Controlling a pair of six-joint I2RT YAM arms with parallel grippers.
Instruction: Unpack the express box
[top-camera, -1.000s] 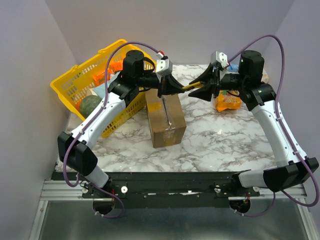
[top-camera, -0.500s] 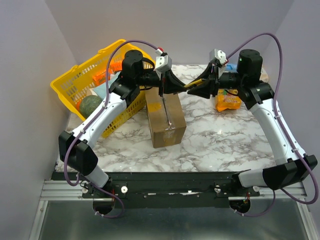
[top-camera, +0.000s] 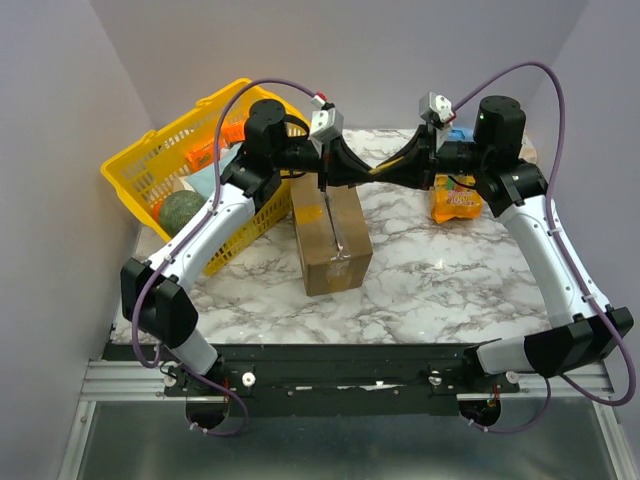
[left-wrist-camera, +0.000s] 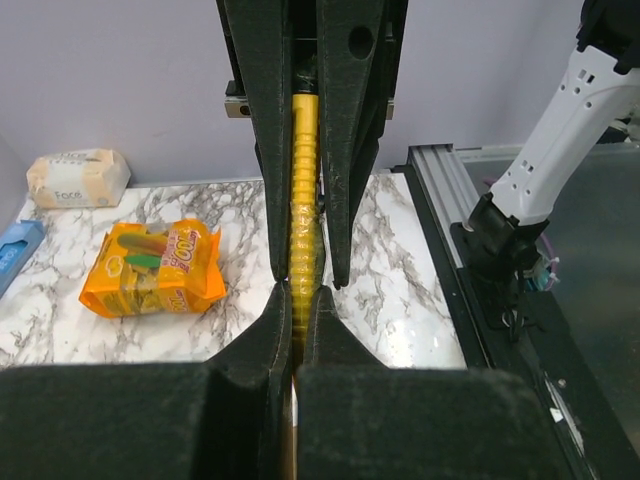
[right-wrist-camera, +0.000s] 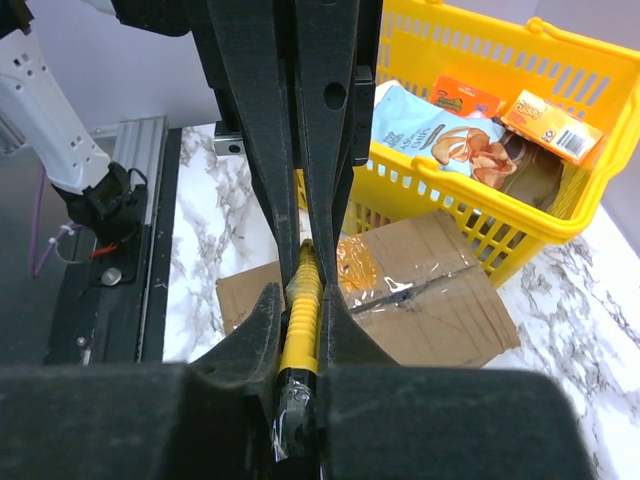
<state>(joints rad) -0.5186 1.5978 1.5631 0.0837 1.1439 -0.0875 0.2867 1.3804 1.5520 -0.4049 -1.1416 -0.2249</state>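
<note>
The express box, brown cardboard with a taped top seam and a yellow sticker, stands mid-table; it also shows in the right wrist view. A yellow ribbed-handled cutter hangs in the air above the box's far end. My left gripper is shut on one end of it, its fingertips pinching the handle. My right gripper is shut on the other end, tip to tip with the left gripper. Whether a blade is out is hidden.
A yellow plastic basket with snack packs and a green melon stands left of the box, touching it. An orange snack bag lies at the right rear, with a tissue pack and a blue pack beyond it.
My right gripper, open a second ago, has closed on the handle of the cutter held by my left gripper. The box has not moved.
</note>
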